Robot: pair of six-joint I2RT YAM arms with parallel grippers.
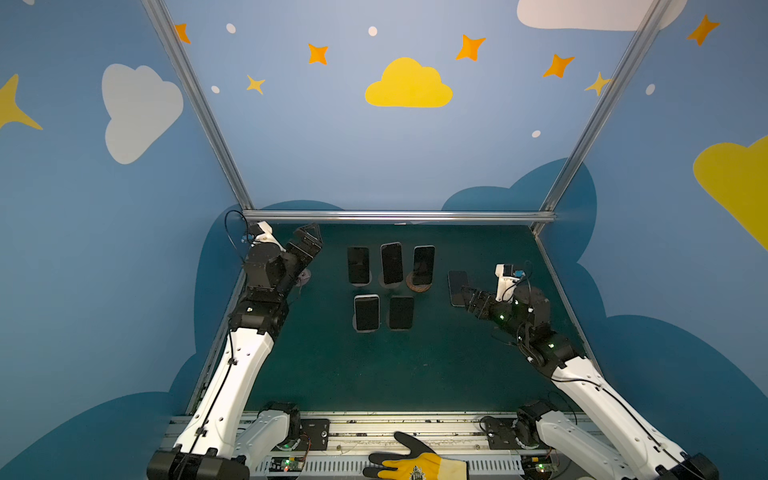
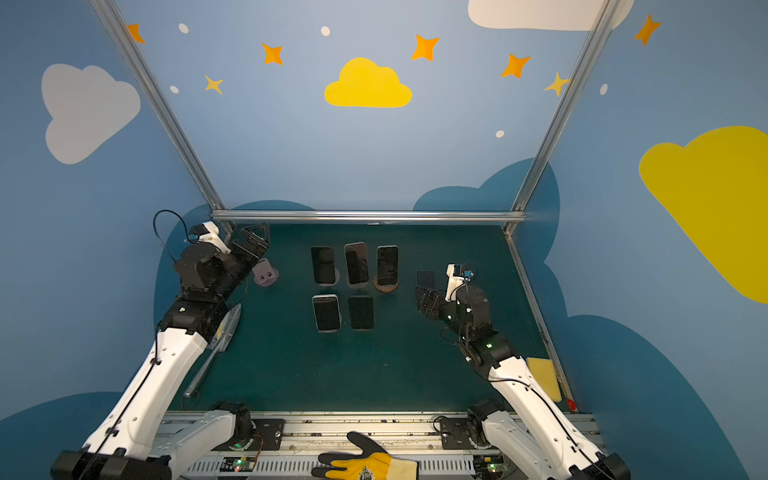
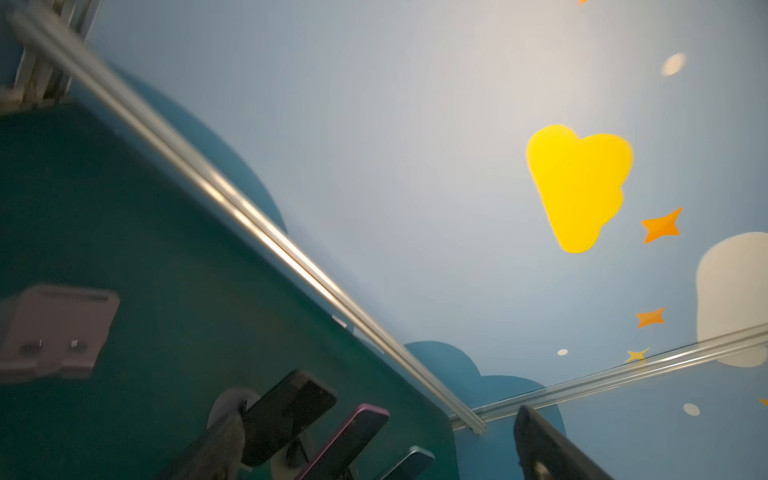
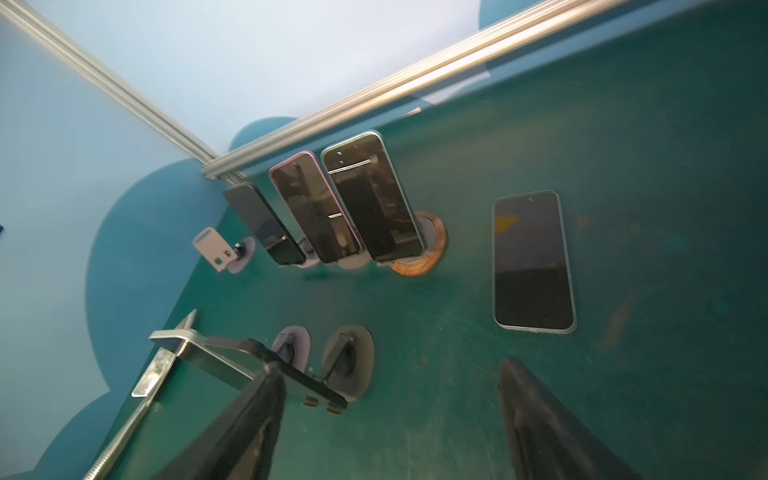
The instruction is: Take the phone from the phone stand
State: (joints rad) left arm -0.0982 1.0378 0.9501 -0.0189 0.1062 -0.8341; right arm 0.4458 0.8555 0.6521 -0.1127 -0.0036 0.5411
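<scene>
Several dark phones lean on small stands mid-mat: a back row and two in front. Another phone lies flat on the green mat at the right, off any stand, also in both top views. My right gripper is open and empty, just on the near side of it. A lilac phone stand stands empty at the left. Above it my left gripper is raised, open and empty.
A yellow and black glove lies on the front rail. A long silver tool rests along the mat's left edge, and a yellow sponge sits at its right edge. Aluminium frame bars bound the mat.
</scene>
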